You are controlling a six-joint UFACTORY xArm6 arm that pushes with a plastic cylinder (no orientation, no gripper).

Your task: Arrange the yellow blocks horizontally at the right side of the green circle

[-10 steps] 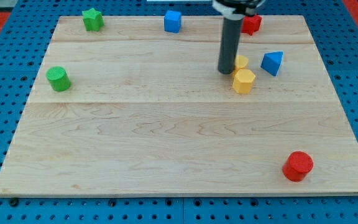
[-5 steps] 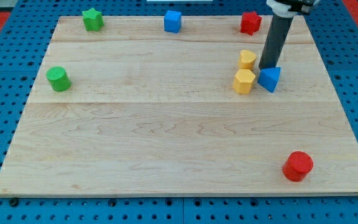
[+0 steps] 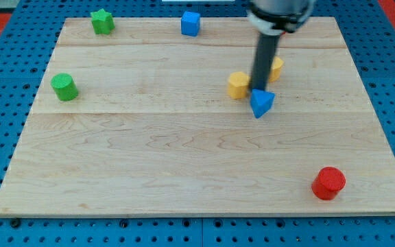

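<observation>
The green circle (image 3: 64, 86) sits at the board's left side. One yellow block (image 3: 238, 84) lies right of the board's centre. A second yellow block (image 3: 276, 68) shows partly behind my rod, up and to the right of the first. My tip (image 3: 259, 89) stands between the two yellow blocks, touching the top of the blue triangle (image 3: 260, 103). Both yellow blocks are far to the right of the green circle.
A green star (image 3: 102, 21) and a blue cube (image 3: 190, 23) lie along the top edge. A red cylinder (image 3: 329, 182) stands at the lower right. The red block seen earlier at the top is hidden behind the arm.
My tip swung left, pushing the blue triangle left and down. The lower yellow block slid left, and the two yellow blocks are now apart with the rod between them.
</observation>
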